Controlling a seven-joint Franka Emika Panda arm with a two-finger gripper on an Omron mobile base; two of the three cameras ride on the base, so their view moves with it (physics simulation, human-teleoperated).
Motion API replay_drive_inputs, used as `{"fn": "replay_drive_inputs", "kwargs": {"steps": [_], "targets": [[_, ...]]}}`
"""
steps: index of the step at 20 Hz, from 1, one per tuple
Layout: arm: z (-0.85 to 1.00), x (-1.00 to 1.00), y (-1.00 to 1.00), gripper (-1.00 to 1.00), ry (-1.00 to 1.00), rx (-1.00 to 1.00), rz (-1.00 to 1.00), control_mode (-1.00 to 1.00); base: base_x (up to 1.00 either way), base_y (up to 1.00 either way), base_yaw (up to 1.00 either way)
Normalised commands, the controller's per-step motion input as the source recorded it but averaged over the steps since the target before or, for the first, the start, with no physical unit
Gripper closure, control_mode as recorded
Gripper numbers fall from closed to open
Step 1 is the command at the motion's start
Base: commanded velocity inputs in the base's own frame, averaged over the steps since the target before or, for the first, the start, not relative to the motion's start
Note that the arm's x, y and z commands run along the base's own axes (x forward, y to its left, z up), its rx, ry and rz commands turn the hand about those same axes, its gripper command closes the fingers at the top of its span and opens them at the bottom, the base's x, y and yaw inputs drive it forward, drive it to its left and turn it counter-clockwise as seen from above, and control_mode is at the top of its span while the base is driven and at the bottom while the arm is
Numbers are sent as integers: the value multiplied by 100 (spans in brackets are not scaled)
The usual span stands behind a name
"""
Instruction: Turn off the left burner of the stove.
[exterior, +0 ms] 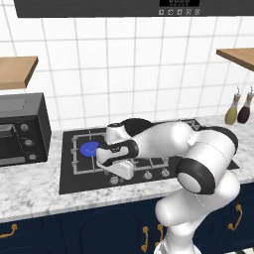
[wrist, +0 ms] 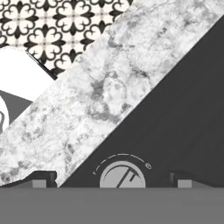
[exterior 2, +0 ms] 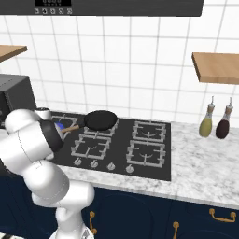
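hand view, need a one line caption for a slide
Open claw poised over a silver stove knob at the black cooktop's front edge, marble counter beside it.

Black boxy microwave oven [exterior: 22,129] at 9 o'clock on grey marble worktop [exterior: 30,191]; olive glass bottle [exterior 2: 206,124] beside dark brown glass bottle [exterior 2: 224,126] at 3 o'clock; round black frying pan [exterior 2: 100,120].

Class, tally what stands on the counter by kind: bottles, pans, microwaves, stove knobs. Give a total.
Bottles: 2
Pan: 1
Microwave: 1
Knobs: 5
Total: 9
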Motion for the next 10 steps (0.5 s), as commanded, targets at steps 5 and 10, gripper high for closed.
{"fn": "replay_drive_inputs", "kwargs": {"steps": [5, 10], "targets": [[-7, 8, 0, -100, 0, 0, 0, -100, 0, 0, 0], [-13, 5, 0, -100, 0, 0, 0, -100, 0, 0, 0]]}}
